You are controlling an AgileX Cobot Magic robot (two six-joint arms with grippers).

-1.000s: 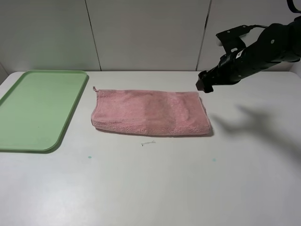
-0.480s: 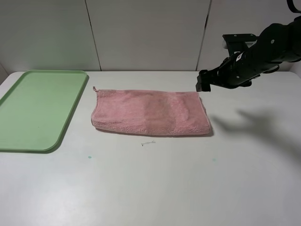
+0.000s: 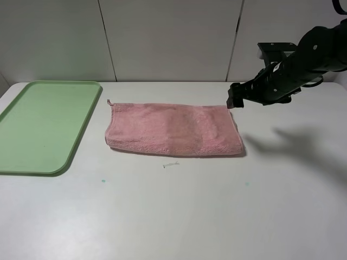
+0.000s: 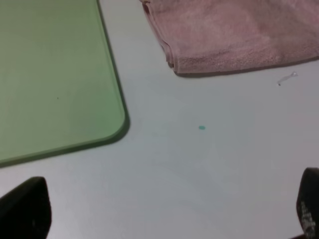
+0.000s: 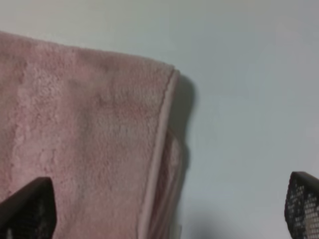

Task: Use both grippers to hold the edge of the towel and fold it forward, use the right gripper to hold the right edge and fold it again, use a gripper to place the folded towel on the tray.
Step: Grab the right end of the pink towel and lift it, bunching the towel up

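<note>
Presently: towel (image 3: 173, 129), pink, folded once into a long band, flat on the table (image 3: 217, 216) nearer its back edge, roughly midway between the left and right edges; long sides run left to right; small loop (image 3: 109, 101) at its back left corner; at its right end the right wrist view shows two layers, the lower one peeping out just past the upper hem; tray (image 3: 43, 124), green, on the table's left edge toward the back left corner, near the towel's left end but apart from it; right gripper (image 3: 234, 99), black, over the towel's back right corner, fingers (image 5: 27, 206) spread wide with nothing between them, not touching the cloth; left gripper (image 4: 164, 209), seen only in the left wrist view, over bare table near the tray's front right corner, fingertips far apart and grasping nothing; thread scrap (image 3: 171, 164), pale, on the table just in front of the towel's front edge; teal speck (image 3: 103, 180), on the table in front of the towel's left end
</note>
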